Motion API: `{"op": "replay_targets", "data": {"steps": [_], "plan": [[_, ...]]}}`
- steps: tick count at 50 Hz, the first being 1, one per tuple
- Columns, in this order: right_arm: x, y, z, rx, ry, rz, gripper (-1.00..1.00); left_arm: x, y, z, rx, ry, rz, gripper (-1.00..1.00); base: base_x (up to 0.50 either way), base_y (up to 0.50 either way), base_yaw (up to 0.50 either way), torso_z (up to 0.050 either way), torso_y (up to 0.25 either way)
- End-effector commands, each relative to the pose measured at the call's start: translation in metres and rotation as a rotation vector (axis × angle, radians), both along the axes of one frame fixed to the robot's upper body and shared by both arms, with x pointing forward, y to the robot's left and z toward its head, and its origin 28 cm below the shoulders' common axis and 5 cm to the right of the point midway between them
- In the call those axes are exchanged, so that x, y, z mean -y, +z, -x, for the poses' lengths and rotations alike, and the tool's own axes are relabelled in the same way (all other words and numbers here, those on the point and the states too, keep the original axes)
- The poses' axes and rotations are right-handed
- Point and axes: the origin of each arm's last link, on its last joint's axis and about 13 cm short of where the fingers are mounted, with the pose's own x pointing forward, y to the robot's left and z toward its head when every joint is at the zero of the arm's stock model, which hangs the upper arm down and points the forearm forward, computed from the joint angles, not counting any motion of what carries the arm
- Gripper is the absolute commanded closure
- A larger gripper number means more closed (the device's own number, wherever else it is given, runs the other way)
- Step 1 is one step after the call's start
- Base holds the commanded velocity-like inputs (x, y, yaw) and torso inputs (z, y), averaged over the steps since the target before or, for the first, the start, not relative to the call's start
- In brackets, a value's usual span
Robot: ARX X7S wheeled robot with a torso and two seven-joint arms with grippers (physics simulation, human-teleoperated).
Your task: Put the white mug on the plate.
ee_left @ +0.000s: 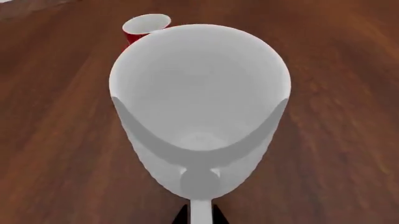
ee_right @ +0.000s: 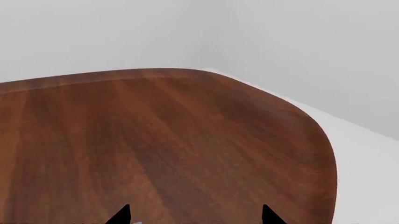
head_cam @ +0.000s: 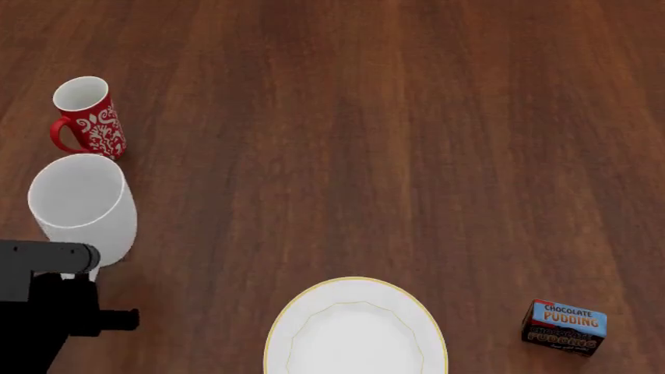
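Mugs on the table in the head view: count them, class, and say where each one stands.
2. The white mug stands at the left edge by the left arm; the red mug stands just beyond it. None seems hidden.

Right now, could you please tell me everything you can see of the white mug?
The white mug is large, tall and plain, with a ceramic look and no pattern. It is upright and empty. It is at the left side of the wooden table, just in front of the smaller red mug and apart from the plate. Its handle points toward the left claw, whose dark tips clamp it; whether the mug is lifted cannot be told.
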Motion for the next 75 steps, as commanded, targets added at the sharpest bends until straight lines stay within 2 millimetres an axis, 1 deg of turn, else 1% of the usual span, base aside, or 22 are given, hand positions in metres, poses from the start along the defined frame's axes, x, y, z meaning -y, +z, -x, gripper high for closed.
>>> {"op": "replay_targets", "data": {"steps": [1, 3, 5, 7, 10, 18, 26, 31, 34, 40, 45, 49, 58, 75], "plan": [[0.000, -0.001, 0.000, -0.004, 0.001, -0.003, -1.00, 0.021, 0.039, 0.018, 0.059, -0.169, 0.040, 1.00, 0.00, 0.00, 0.00, 0.000, 0.000], [0.000, -0.001, 0.000, -0.004, 0.001, -0.004, -1.00, 0.029, 0.045, 0.023, 0.082, -0.227, 0.018, 1.00, 0.00, 0.00, 0.00, 0.000, 0.000], [0.000, -0.001, 0.000, -0.004, 0.001, -0.003, -1.00, 0.035, 0.050, 0.027, 0.068, -0.289, 0.028, 1.00, 0.00, 0.00, 0.00, 0.000, 0.000], [0.000, -0.001, 0.000, -0.004, 0.001, -0.003, -1.00, 0.041, 0.054, 0.029, 0.066, -0.337, 0.008, 1.00, 0.00, 0.00, 0.00, 0.000, 0.000], [0.000, -0.002, 0.000, -0.004, 0.001, -0.003, -1.00, 0.048, 0.061, 0.028, 0.043, -0.392, 0.029, 1.00, 0.00, 0.00, 0.00, 0.000, 0.000], [0.001, -0.002, 0.000, -0.007, -0.003, -0.003, -1.00, 0.068, 0.069, 0.032, 0.039, -0.557, -0.009, 1.00, 0.00, 0.00, 0.00, 0.000, 0.000], [0.000, -0.003, -0.001, -0.009, 0.000, -0.004, -1.00, 0.086, 0.069, 0.040, 0.019, -0.697, -0.052, 1.00, 0.00, 0.00, 0.00, 0.000, 0.000], [-0.001, -0.003, -0.002, -0.010, 0.004, -0.004, -1.00, 0.094, 0.064, 0.041, -0.009, -0.768, -0.083, 1.00, 0.00, 0.00, 0.00, 0.000, 0.000], [-0.001, -0.003, -0.002, -0.008, 0.005, -0.005, -1.00, 0.098, 0.062, 0.038, -0.022, -0.780, -0.095, 1.00, 0.00, 0.00, 0.00, 0.000, 0.000], [0.000, -0.003, 0.002, -0.007, 0.000, -0.006, -1.00, 0.102, 0.048, 0.035, -0.070, -0.811, -0.093, 1.00, 0.00, 0.00, 0.00, 0.000, 0.000], [0.000, -0.004, 0.002, -0.008, -0.001, -0.007, -1.00, 0.106, 0.042, 0.035, -0.082, -0.826, -0.109, 1.00, 0.00, 0.00, 0.00, 0.000, 0.000], [-0.001, -0.005, 0.001, -0.009, 0.003, -0.009, -1.00, 0.107, 0.034, 0.035, -0.099, -0.845, -0.122, 1.00, 0.00, 0.00, 0.00, 0.000, 0.000], [0.000, -0.006, 0.002, -0.011, -0.001, -0.014, -1.00, 0.105, 0.019, 0.031, -0.134, -0.835, -0.086, 1.00, 0.00, 0.00, 0.00, 0.000, 0.000], [0.000, -0.009, 0.001, -0.016, 0.000, -0.018, -1.00, 0.105, 0.008, 0.026, -0.157, -0.823, 0.027, 1.00, 0.00, 0.00, 0.00, 0.000, 0.000]]}}
